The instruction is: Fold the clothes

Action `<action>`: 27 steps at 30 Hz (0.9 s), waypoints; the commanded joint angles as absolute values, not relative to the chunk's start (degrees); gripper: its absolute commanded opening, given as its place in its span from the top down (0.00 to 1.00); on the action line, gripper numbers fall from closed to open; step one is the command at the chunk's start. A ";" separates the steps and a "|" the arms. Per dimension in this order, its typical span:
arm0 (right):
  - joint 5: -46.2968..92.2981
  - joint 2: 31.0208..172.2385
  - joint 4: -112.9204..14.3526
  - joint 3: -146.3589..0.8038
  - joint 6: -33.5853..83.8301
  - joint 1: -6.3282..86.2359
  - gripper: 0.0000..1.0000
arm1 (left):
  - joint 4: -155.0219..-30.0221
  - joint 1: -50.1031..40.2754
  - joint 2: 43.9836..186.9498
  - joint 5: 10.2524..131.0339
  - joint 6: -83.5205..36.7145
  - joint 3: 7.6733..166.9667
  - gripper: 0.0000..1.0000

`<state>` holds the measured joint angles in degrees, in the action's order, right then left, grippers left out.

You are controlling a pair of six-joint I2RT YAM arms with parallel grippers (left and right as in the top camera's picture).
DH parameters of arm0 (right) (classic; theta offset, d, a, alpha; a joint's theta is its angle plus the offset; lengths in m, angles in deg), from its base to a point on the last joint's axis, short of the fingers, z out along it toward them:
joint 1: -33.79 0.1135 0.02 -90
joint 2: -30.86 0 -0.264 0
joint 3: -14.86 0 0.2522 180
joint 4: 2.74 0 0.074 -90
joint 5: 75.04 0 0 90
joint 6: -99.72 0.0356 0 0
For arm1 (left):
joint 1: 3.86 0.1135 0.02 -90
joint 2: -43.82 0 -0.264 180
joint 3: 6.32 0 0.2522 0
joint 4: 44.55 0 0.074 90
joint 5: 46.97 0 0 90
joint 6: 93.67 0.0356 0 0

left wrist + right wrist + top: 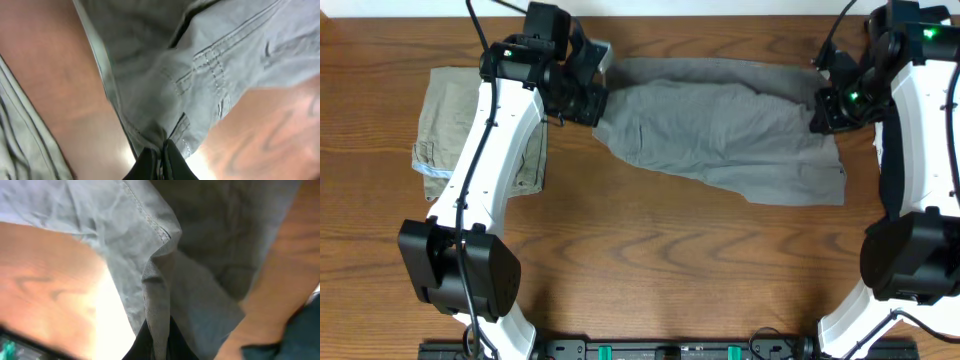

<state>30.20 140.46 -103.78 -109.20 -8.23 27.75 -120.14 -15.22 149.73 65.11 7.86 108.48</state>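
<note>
Landmark: the grey shorts (pixel 720 130), held up off the tabletop (pixel 670 270); every place below is given from them.
Left end effector (pixel 596 106): at the shorts' left end. Fingers are together, clamped on a stitched fold of the grey cloth. In my left wrist view the cloth bunches up out of the pinch.
Right end effector (pixel 823 112): at the shorts' right end. Fingers are together, clamped on a hemmed ridge of the same cloth.
Task thing, position: the shorts hang between my two grips, raised well above the tabletop.
Long axis: it runs from my left grip to my right grip, so across me, with the right end slanting a little toward my bases.
Lie of cloth from grips: most of the loose cloth sits between the grips and spreads toward my bases.
Nearer arm: neither. Each arm holds its own end.
Olive-khaki shorts (pixel 445 115): left of the grey shorts and apart from them, partly under my left arm. They lie in a compact rectangle with pale-blue lining showing at the corner nearest my base. I judge them already folded.
Step in hand (judgement): both ends are gripped and the fold is not yet made.
Next move (judgement): because the axis joins my grips, carrying one end along it to the other would halve the length. Moving both together would fold across it.
Risk (judgement): the pinches are thin, so a corner may slip.
</note>
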 commanded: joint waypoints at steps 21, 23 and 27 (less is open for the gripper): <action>21.88 139.61 -102.65 -78.71 12.51 28.45 0.99 | -137.10 -15.02 148.33 49.40 -6.06 98.75 0.94; 21.90 139.61 -102.17 -77.09 12.99 28.47 0.99 | -137.14 -15.02 148.33 49.38 -6.39 95.25 0.94; 21.81 139.61 -102.21 -75.43 14.24 28.60 0.99 | -137.19 -15.02 148.33 49.35 -6.76 87.74 0.94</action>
